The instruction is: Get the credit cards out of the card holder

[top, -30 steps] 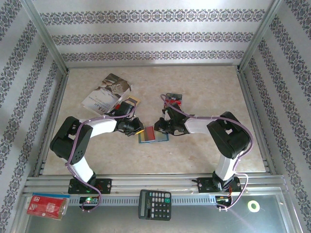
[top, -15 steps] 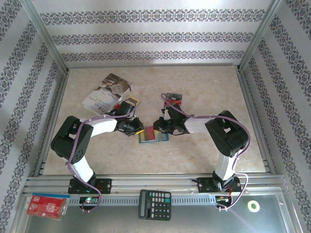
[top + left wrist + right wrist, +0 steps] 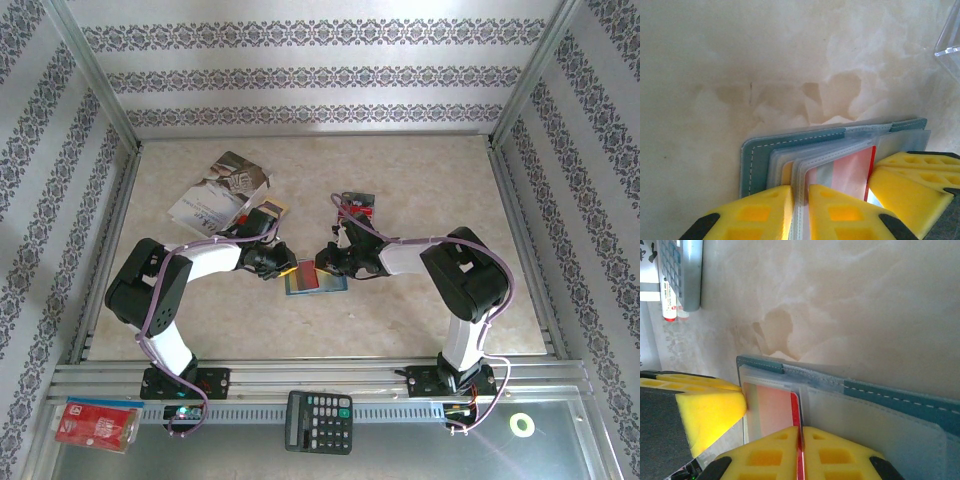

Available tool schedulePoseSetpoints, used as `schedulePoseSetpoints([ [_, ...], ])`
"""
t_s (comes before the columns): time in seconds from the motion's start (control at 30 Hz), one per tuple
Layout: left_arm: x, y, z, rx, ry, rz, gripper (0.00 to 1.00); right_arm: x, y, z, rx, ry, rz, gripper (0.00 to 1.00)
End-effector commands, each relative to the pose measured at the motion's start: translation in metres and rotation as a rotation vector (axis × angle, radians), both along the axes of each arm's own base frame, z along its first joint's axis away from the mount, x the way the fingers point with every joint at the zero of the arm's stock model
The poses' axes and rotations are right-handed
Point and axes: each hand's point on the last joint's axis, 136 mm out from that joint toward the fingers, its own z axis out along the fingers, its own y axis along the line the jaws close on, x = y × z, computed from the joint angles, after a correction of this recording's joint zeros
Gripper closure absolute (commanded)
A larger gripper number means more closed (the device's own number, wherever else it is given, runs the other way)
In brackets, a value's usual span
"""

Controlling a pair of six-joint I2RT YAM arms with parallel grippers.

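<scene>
On the surface (image 3: 420,180) the wallet (image 3: 315,279) lies open; at its left edge the left claw (image 3: 800,200) clamps a leaf, while the right claw (image 3: 801,450) pinches the red card (image 3: 771,410) (extraction, seemingly). Next likely needs a straight outward pull.

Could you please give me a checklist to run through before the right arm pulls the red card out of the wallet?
1. Left gripper clamped on the card holder to anchor it: ok.
2. Right gripper pinching the red card by its edge: ok.
3. Red card free of the card holder: not ok, mostly inside.
4. Card holder lying open and flat on the table: ok.
5. Gap between the two grippers' fingers for the pull: cannot tell, they sit very close.
</scene>
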Motion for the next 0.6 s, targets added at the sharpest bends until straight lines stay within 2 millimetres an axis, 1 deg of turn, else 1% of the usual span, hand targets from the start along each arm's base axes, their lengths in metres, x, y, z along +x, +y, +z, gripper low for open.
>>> schedulePoseSetpoints([
  [0.0, -0.028, 0.016, -0.037, 0.110, 0.117, -0.007, 0.82, -0.005, 0.004, -0.004, 0.010, 0.009, 0.023, 0.89],
  [0.2, -0.029, 0.017, -0.035, 0.111, 0.111, -0.008, 0.82, -0.003, 0.001, 0.002, 0.013, -0.018, 0.009, 0.93],
  [0.27, -0.027, 0.017, -0.033, 0.114, 0.106, -0.011, 0.82, -0.002, -0.004, 0.002, -0.004, -0.028, -0.007, 0.93],
  [0.37, -0.027, 0.017, -0.032, 0.116, 0.103, -0.015, 0.82, -0.002, -0.018, 0.001, -0.059, -0.041, -0.044, 0.94],
  [0.47, -0.027, 0.018, -0.033, 0.120, 0.102, -0.020, 0.82, 0.001, -0.028, 0.007, -0.106, -0.079, -0.066, 0.94],
  [0.57, -0.025, 0.017, -0.031, 0.119, 0.098, -0.024, 0.82, 0.000, -0.024, 0.019, -0.089, -0.111, -0.038, 0.92],
])
